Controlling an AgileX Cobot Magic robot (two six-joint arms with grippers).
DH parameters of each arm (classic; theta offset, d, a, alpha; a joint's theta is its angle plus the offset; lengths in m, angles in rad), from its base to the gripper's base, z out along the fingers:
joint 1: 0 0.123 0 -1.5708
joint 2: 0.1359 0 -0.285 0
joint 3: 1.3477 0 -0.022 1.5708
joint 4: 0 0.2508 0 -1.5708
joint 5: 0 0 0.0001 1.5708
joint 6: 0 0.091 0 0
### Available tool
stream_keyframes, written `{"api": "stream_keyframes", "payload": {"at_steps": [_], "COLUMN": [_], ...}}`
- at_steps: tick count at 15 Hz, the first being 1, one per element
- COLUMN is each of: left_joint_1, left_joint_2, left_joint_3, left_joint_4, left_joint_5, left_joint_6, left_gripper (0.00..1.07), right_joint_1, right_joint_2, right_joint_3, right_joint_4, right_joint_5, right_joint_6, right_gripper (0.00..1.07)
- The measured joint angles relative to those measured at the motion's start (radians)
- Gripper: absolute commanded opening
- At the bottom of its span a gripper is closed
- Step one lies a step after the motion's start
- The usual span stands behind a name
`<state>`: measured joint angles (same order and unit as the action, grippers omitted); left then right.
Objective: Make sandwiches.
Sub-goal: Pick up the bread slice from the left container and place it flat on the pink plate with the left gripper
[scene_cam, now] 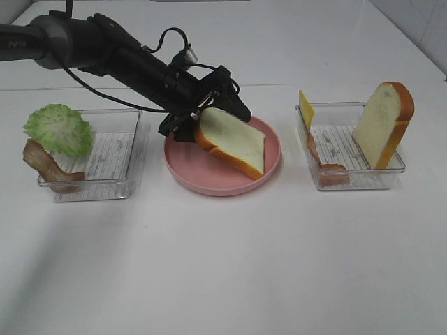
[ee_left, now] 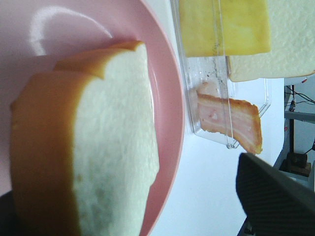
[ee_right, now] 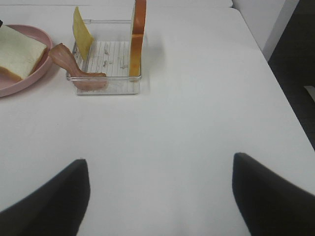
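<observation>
You had bright, even light from above. Glare streaked the pink plate (ee_left: 74, 49) in your left wrist view, where the close bread slice (ee_left: 113, 147) blurred; a soft grey shadow crossed the table (scene_cam: 49, 279)

Looking like a robotics lab bench, not a real kitchen. A plain white table (scene_cam: 230, 272) is carrying toy food only: a bread slice (scene_cam: 234, 139) is lying on a pink plate (scene_cam: 209, 180), and other pcs are sitting in a clear left tray (scene_cam: 108, 159) & right tray (scene_cam: 339, 143). A black arm (scene_cam: 126, 52) w/ loose cables is hanging over it. An equipment stand (ee_left: 295, 160) is showing past the table edge.
</observation>
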<state>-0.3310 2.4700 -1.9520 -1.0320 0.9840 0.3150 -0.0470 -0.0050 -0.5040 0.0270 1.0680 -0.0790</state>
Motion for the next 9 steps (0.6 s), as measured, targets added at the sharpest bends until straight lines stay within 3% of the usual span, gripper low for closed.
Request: {"api": "stream_keyframes", "payload": {"at_steps": [2,4,9], "left_joint_1": [-0.001,-0.013,-0.077], "left_joint_2": [-0.016,-0.045,-0.129], "left_joint_3": [0.000,0.000,-0.013], "left_joint_4": [0.057,0.190,0.525], "left_joint_5": [-0.001,-0.006,-0.045], "left_joint_6": [0.000,-0.005,-0.144], "left_gripper": [0.85,0.85,0.85], "right_joint_1": [0.000,0.000,0.000], "right_joint_2": [0.000,0.000,0.000], "right_joint_3": [0.000,0.000,0.000], "right_joint_4": [0.000,0.000,0.000], "right_joint_5": [0.000,0.000,0.000], "right_joint_6": [0.000,0.000,0.000], "right_gripper": [0.76,0.76,0.76]}}
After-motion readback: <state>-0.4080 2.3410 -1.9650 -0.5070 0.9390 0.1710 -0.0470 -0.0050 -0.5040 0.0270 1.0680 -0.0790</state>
